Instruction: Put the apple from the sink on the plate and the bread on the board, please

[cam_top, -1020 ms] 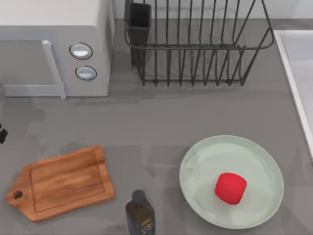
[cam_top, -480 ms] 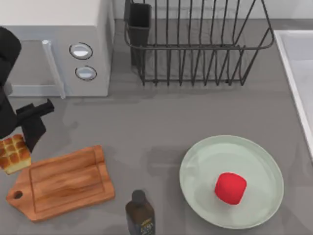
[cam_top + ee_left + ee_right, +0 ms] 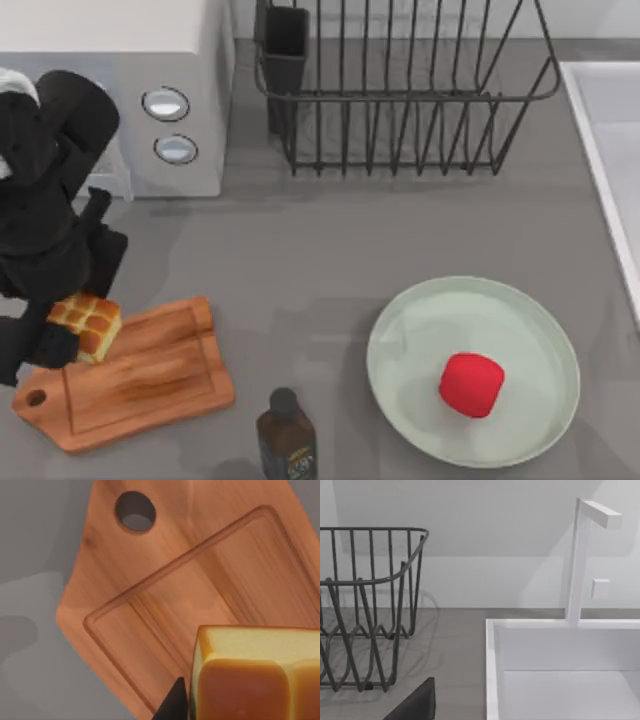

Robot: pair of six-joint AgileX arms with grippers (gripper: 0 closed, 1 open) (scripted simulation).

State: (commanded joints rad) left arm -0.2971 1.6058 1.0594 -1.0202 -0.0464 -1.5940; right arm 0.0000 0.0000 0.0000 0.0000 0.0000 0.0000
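I count one bread (image 3: 86, 325), one apple (image 3: 471, 384), one plate (image 3: 402, 345) and one board (image 3: 140, 375). My left gripper (image 3: 70, 335) has its fingers closed on the bread, over the board's handle end. The apple sits on the plate, well apart from the board. One dark bottle (image 3: 286, 436) stands between board and plate on the counter (image 3: 330, 240). I can't tell my right fingers' state.

Grey counter (image 3: 330, 250), microwave (image 3: 120, 100), wire rack (image 3: 400, 90), board (image 3: 130, 375), bottle (image 3: 286, 435), plate (image 3: 473, 372) (mint-green), sink (image 3: 610, 150)
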